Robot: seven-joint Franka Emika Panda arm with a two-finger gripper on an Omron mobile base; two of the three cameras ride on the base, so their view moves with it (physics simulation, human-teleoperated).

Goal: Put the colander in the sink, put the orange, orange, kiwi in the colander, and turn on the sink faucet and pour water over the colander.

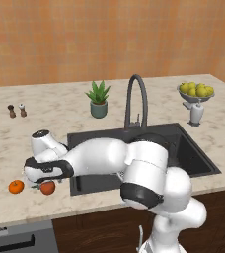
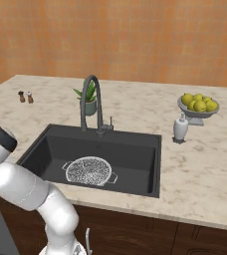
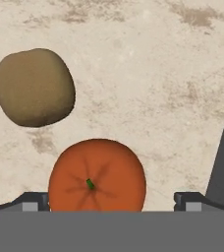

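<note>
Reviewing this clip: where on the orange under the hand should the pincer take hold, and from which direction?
Probably straight from above, closing across the widest part of the orange. It sits stem-up on the counter, round with no handle, between the open fingertips. The kiwi lies apart from it, leaving room for the fingers.

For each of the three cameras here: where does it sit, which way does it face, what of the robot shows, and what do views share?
Left base view: behind-left, facing the counter; arm crosses the sink, gripper above the oranges.
Right base view: behind-right, facing the colander in the basin; arm at lower left.
Hand view: looks down on one orange and the kiwi; open fingertips flank the orange.
Both base views share the faucet and lemon bowl.
</note>
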